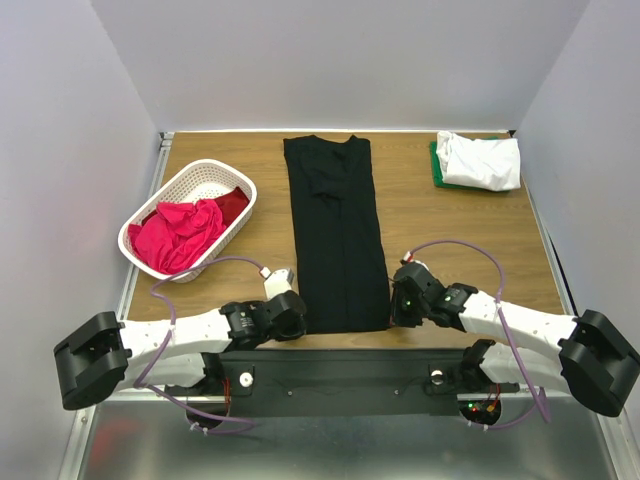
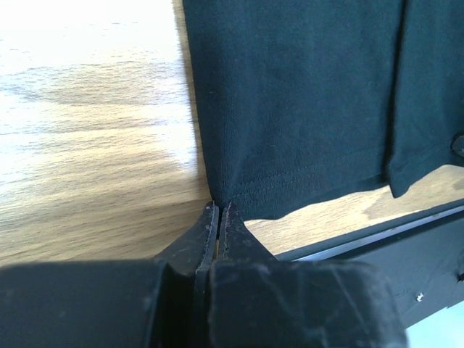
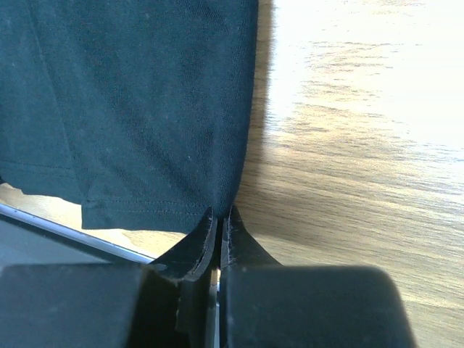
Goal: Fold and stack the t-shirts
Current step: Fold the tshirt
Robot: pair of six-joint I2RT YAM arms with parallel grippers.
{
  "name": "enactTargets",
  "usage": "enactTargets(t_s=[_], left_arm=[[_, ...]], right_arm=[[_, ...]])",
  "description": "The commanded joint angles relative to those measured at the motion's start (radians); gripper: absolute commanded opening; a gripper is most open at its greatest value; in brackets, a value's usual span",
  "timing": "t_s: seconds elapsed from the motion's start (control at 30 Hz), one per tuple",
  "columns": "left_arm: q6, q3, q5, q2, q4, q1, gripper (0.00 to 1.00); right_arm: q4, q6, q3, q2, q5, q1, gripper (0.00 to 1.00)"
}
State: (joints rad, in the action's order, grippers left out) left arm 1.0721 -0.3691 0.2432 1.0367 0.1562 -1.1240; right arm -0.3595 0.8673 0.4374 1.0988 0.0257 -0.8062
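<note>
Black t-shirt (image 1: 335, 235) lies as a long strip mid-table, its length running straight away from us. Our left gripper (image 2: 218, 210) and right gripper (image 3: 220, 214) each sit clenched on a near hem corner, so we judge the fold goes forward.

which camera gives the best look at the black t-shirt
Top external: the whole black t-shirt shows, laid flat as a long narrow strip. The left wrist view shows only its near-left hem corner, and the right wrist view only its near-right hem corner.

The green shirt (image 1: 437, 168) lies mostly hidden under the white shirt (image 1: 482, 160).
</note>
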Motion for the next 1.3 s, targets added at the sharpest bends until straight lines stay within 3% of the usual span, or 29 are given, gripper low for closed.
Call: enactTargets(t_s=[0.0, 0.4, 0.7, 1.13, 1.27], left_arm=[[0.005, -0.008, 0.018, -0.004, 0.0, -0.003, 0.0], [-0.046, -0.157, 0.171, -0.07, 0.06, 0.021, 0.0], [-0.237, -0.206, 0.113, -0.037, -0.056, 0.254, 0.0], [-0.477, -0.379, 0.021, 0.272, -0.225, 0.458, 0.0], [-0.546, -0.513, -0.002, 0.417, -0.234, 0.498, 0.0]], right_arm=[[-0.035, -0.019, 0.026, -0.017, 0.033, -0.004, 0.0], [-0.064, -0.068, 0.191, -0.005, 0.14, -0.004, 0.0], [-0.073, -0.151, 0.352, 0.123, 0.244, -0.002, 0.01], [-0.072, -0.324, 0.673, 0.455, 0.414, 0.064, 0.0], [-0.064, -0.376, 0.76, 0.562, 0.431, 0.114, 0.0]])
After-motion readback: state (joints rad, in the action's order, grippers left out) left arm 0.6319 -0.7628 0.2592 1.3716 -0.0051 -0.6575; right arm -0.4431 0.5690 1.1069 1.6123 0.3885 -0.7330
